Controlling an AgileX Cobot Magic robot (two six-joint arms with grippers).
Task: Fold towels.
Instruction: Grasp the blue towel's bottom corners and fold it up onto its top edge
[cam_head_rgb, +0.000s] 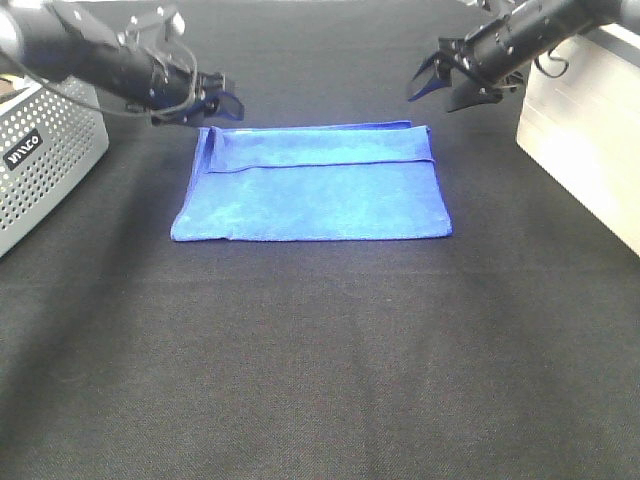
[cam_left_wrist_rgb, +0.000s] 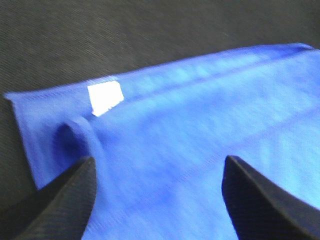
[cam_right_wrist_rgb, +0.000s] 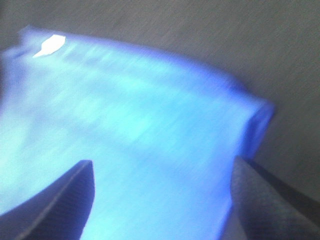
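A royal-blue towel (cam_head_rgb: 315, 185) lies folded flat on the black table, with a folded-over band along its far edge. My left gripper (cam_head_rgb: 213, 108) hovers open just above the towel's far left corner; its wrist view shows the towel (cam_left_wrist_rgb: 200, 130) and its white tag (cam_left_wrist_rgb: 105, 97) between the open fingers (cam_left_wrist_rgb: 65, 200). My right gripper (cam_head_rgb: 442, 85) is open and raised above the far right corner. Its wrist view is blurred and shows the towel (cam_right_wrist_rgb: 125, 125) and the tag (cam_right_wrist_rgb: 49, 45) beyond the open fingers (cam_right_wrist_rgb: 55, 205).
A perforated grey basket (cam_head_rgb: 40, 160) stands at the left edge of the table. A white box (cam_head_rgb: 585, 130) stands at the right edge. Black cloth (cam_head_rgb: 320, 360) covers the table in front of the towel.
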